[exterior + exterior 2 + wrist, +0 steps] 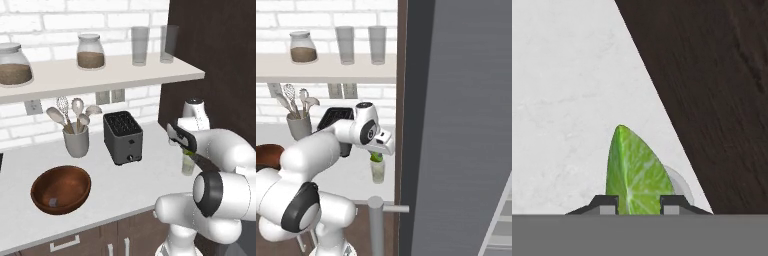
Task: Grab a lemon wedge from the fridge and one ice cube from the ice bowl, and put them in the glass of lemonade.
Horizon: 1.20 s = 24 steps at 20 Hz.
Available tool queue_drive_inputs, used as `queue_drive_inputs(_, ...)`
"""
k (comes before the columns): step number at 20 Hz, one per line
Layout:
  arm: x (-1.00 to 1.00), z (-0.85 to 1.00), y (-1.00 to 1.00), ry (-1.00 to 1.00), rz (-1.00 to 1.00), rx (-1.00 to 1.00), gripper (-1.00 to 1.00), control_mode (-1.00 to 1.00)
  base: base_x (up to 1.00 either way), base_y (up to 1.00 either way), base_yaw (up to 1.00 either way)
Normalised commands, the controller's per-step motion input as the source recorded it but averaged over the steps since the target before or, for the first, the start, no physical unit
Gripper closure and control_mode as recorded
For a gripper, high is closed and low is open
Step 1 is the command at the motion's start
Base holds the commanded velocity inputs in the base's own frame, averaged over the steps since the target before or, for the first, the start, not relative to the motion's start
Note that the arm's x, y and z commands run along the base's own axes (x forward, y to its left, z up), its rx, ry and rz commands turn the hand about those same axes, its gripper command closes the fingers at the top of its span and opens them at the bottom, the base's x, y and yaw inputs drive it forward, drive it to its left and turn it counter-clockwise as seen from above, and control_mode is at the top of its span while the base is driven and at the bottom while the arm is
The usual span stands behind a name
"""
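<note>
The bright green lemon wedge (637,172) stands between my two fingertips (604,204), and my gripper (639,205) is shut on it. From the base cameras the gripper (186,149) (376,154) hangs just above the glass of lemonade (188,166) (377,171), which stands on the white counter beside the dark side panel. The wedge (186,152) (376,158) pokes down toward the rim. The glass's rim (679,182) peeks out behind the wedge. The reddish-brown ice bowl (61,189) lies at the counter's left with one ice cube (53,202) in it. The grey fridge (456,100) rises at the right.
A dark toaster (123,137) and a white utensil crock (76,141) stand at the back of the counter. Two tall glasses (140,45) and jars sit on the shelf above. A silver bar handle (376,225) stands near my base. A dark wooden panel (712,75) borders the counter.
</note>
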Motion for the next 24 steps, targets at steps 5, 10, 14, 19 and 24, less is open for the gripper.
queue_drive_inputs(5, -0.01, -0.27, -0.27, 0.06, 0.03, 0.0, 1.0, -1.0, 0.0, 0.0, 0.0)
queue_drive_inputs(10, -0.36, 0.04, -0.13, -0.09, 0.02, 0.01, 1.0, -1.0, 0.0, 0.0, 0.0)
queue_drive_inputs(14, -0.09, 0.14, 0.0, -0.01, 0.0, 0.0, 1.0, -1.0, 0.0, 0.0, 0.0)
queue_drive_inputs(19, -0.02, -0.03, -0.05, 0.07, 0.0, 0.0, 1.0, -1.0, 0.0, 0.0, 0.0)
queue_drive_inputs(24, 0.02, -0.16, -0.03, 0.03, 0.0, 0.0, 1.0, -1.0, 0.0, 0.0, 0.0)
